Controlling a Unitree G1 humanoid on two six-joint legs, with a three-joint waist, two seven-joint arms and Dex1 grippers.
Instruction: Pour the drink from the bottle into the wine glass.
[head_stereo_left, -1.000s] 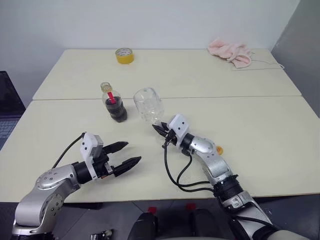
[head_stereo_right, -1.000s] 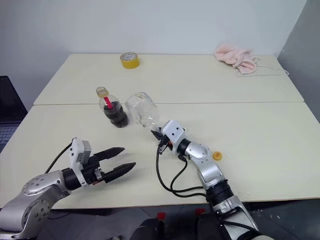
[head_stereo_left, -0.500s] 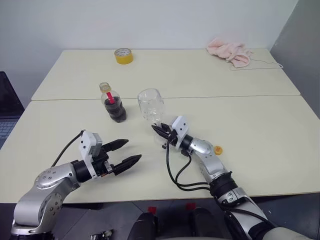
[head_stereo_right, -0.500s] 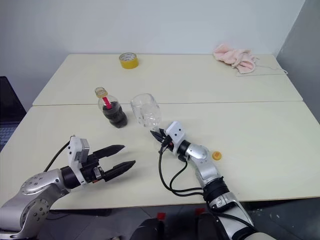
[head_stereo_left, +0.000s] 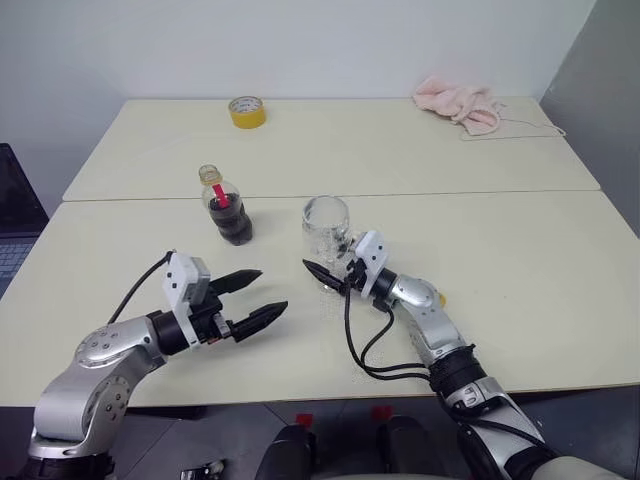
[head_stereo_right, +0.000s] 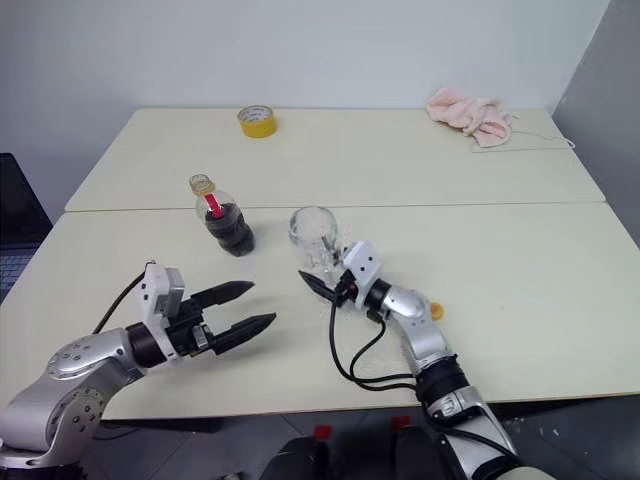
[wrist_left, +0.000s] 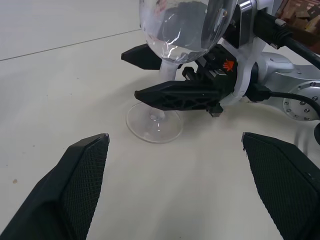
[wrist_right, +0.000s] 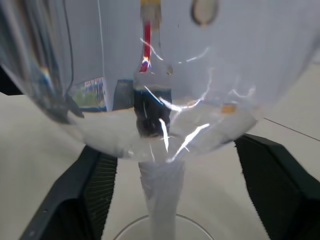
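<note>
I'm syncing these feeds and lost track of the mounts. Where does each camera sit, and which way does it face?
Head stereo pair: on the robot's head, looking forward and down over the table; shows both arms, left gripper, right gripper, bottle.
Left wrist view: on the left wrist, looking past its own open fingers at the wine glass and the right gripper.
Right wrist view: on the right wrist, facing the glass stem between its fingers.
All share the wine glass.

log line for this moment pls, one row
stage: wine glass set upright | right gripper: open, fingers either side of stem | left gripper: open, empty | bottle: uncapped, drink inside
</note>
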